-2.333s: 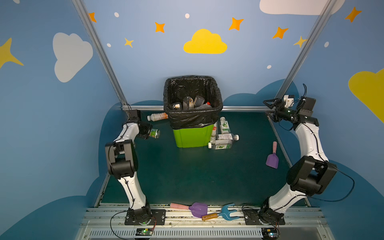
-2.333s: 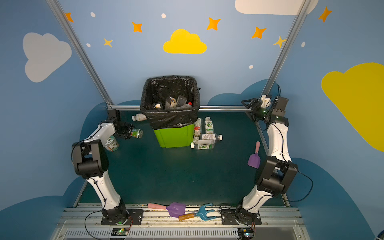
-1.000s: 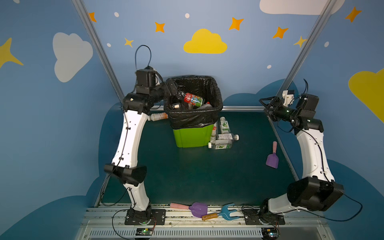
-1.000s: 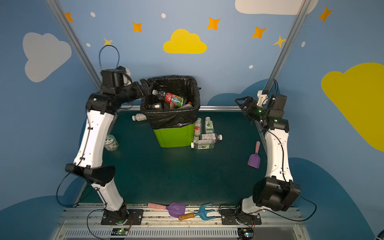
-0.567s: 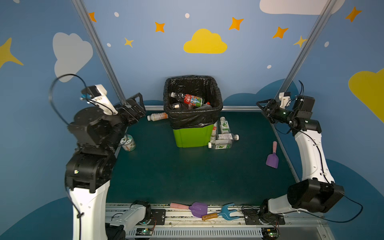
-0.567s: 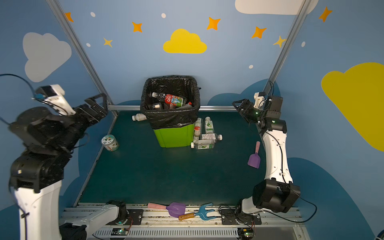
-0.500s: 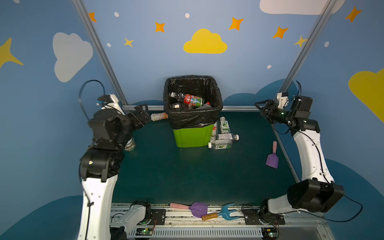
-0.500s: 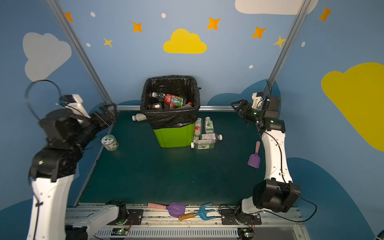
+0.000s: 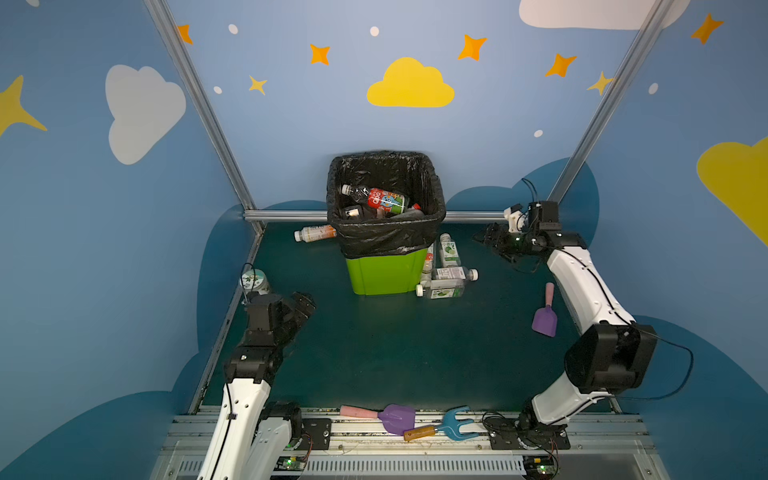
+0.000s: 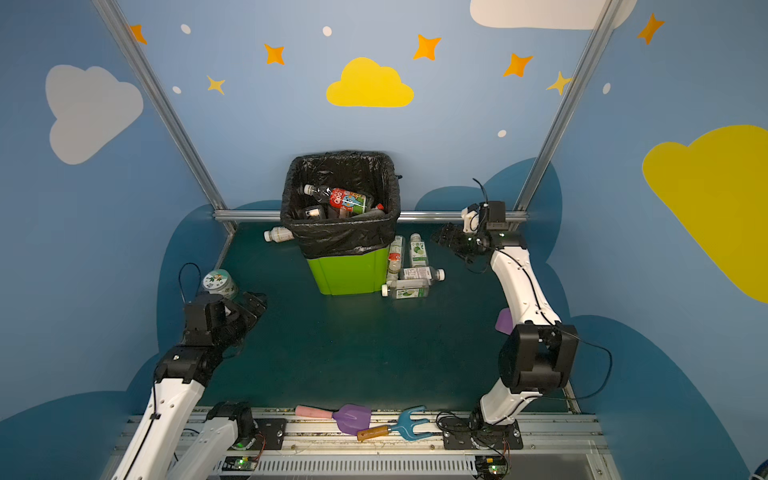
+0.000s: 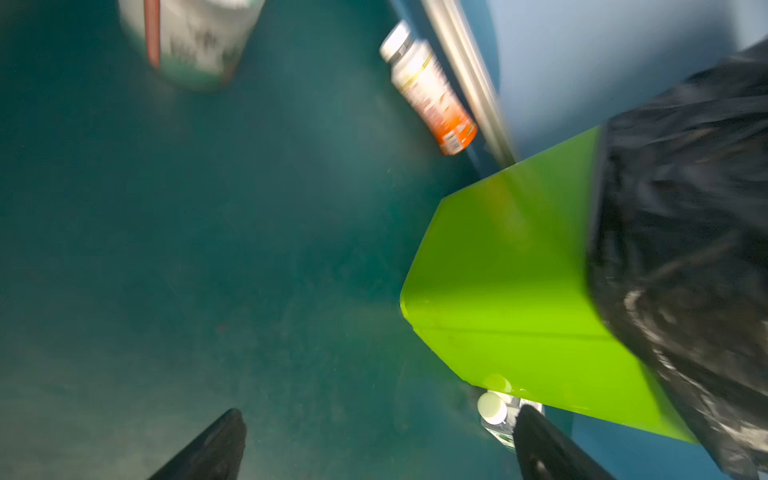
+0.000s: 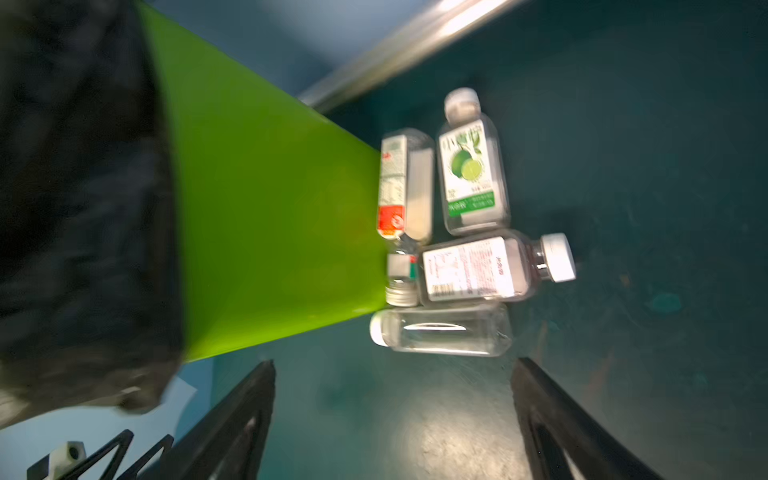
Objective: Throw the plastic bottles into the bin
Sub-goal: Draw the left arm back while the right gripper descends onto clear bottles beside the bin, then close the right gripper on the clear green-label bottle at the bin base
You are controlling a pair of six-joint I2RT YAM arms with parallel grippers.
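Half a second ago the left arm stood tall by the wall; now it has folded down low, its left gripper [image 9: 304, 306] at 8 o'clock of the bin [image 9: 384, 276], jaws spread wide and empty, just beside the green-and-white jar [image 9: 254, 281]. The orange-labelled bottle [image 9: 316, 232] lies unmoved at the bin's 10 o'clock against the back rail. Inside the black liner the red-labelled bottle [image 9: 380, 198] rests on top of the others. At 3 o'clock four bottles [image 9: 446, 277] lie in a heap, touching each other and the green wall, which partly hides them from the left gripper. The right gripper [image 9: 487, 237] has dipped towards them from 2 o'clock, jaws spread, holding nothing. A purple shovel [image 9: 545, 318] lies at 4 o'clock; another shovel [image 9: 388, 417] and a blue rake [image 9: 455, 426] sit on the front rail.
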